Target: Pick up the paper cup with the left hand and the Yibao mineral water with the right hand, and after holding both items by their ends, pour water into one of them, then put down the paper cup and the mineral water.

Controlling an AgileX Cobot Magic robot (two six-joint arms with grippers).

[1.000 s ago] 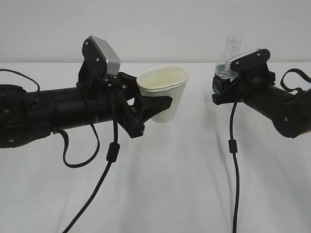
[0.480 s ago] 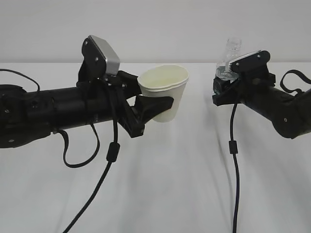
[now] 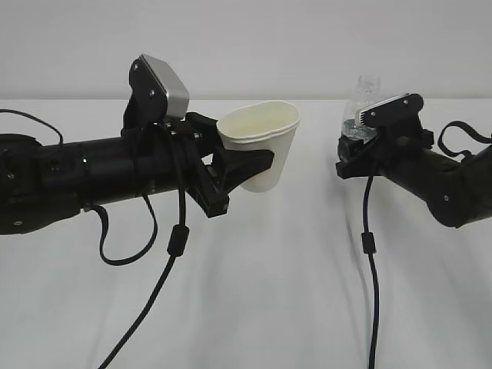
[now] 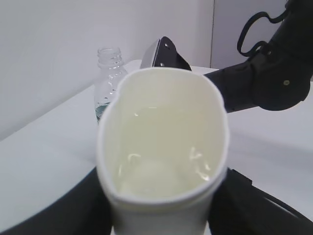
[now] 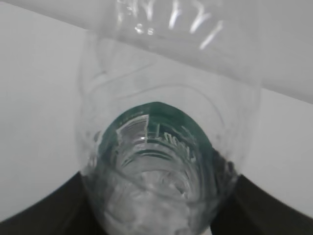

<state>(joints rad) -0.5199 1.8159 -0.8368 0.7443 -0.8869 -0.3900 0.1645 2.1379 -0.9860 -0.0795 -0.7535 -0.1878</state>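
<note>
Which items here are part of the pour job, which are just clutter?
Job:
- paper cup, held by left gripper
- Yibao mineral water bottle, held by right gripper

Not job:
- white table
- loose black cables

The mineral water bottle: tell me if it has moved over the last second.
Yes. The Yibao mineral water, held in the right hand, has sunk slightly against the table's far edge; less of its neck shows above that line.
</note>
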